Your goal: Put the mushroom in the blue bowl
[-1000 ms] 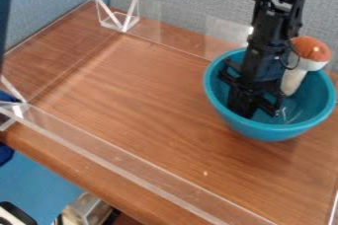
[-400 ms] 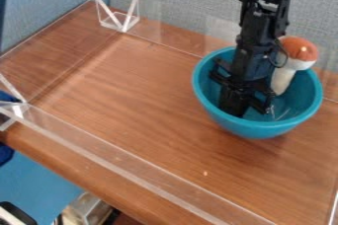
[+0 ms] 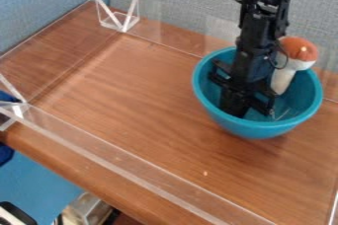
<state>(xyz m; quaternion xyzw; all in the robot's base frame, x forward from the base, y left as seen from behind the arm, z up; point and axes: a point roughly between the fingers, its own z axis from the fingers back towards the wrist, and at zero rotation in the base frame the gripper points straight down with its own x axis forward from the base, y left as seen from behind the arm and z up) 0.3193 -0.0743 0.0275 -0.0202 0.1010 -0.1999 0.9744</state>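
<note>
The blue bowl (image 3: 301,111) stands on the right side of the wooden table. The black arm comes down from above, and my gripper (image 3: 246,99) sits low inside the bowl, near its left inner wall. Its jaws look shut, and I see nothing between them. The mushroom (image 3: 298,51), with an orange-brown cap and a white stem, lies tilted at the bowl's far right rim, just right of the arm. Whether it rests on the rim or stands behind it I cannot tell.
A low clear acrylic wall (image 3: 119,175) runs around the wooden table (image 3: 119,91), with a clear bracket (image 3: 119,17) at the far left corner. A blue-grey wall stands behind the table.
Over the last second the arm, the bowl and the mushroom have all shifted a little to the left together. Since the later earlier frame nothing has visibly moved.
</note>
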